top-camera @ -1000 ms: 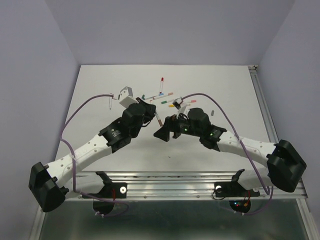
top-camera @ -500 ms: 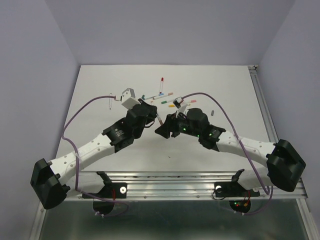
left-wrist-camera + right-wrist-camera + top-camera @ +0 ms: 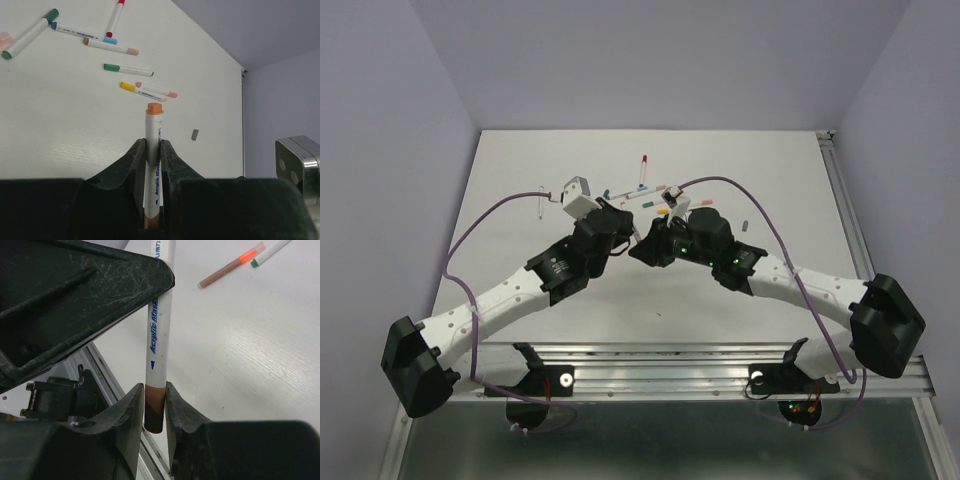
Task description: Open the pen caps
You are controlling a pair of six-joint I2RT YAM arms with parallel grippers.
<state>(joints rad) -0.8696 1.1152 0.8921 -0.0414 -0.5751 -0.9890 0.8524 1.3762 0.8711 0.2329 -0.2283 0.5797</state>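
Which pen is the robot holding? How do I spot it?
Find the middle of the white table, where the left gripper and right gripper meet. They have one pen between them, off the table unlike the loose pens, with a brown cap and orange end.

The left arm (image 3: pixel 510 295) and the right arm (image 3: pixel 800 285) are stretched from the near edge of the table (image 3: pixel 720 330) toward its middle and angled inward, so that the wrists meet. The left gripper (image 3: pixel 153 145) is closed on the white barrel of a pen (image 3: pixel 152 127). The right gripper (image 3: pixel 155 390) is closing on the brown cap (image 3: pixel 154 412) at the pen's end, just beside the left fingers.
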